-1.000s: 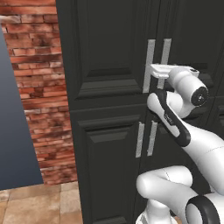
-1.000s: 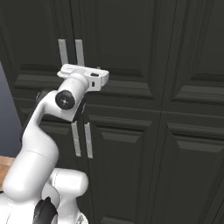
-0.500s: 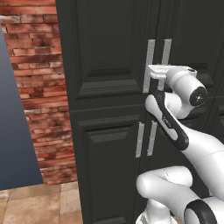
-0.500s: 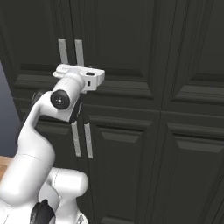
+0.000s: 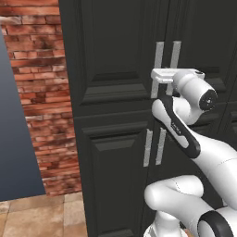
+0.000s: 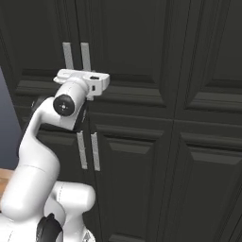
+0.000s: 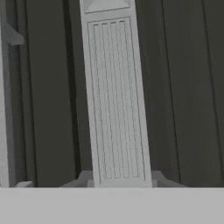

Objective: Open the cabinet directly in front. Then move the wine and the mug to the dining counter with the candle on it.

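Observation:
The tall black cabinet [image 5: 111,69] [image 6: 142,56] fills the space ahead with both upper doors closed. My gripper [image 5: 164,75] [image 6: 86,79] is pressed up to the pair of long silver handles [image 5: 175,50] [image 6: 85,53] where the doors meet. The hand view has one handle bar [image 7: 114,100] running upright between my fingertips [image 7: 84,177], which sit against its two edges, so the gripper [image 7: 119,179] is shut on that handle. The other bar [image 7: 4,109] runs along the left edge. The wine, the mug, the dining counter and the candle are out of view.
A red brick wall [image 5: 37,92] stands left of the cabinet, with a blue-grey wall [image 5: 14,139] beyond it and tan floor tiles [image 5: 37,213] below. Lower doors carry shorter silver handles [image 5: 154,147] [image 6: 89,150]. More black panelled doors [image 6: 208,142] continue to the right.
The jaws have closed in from wide open onto the handle bar. The hand has shifted a little left across the handles and the doors have not moved.

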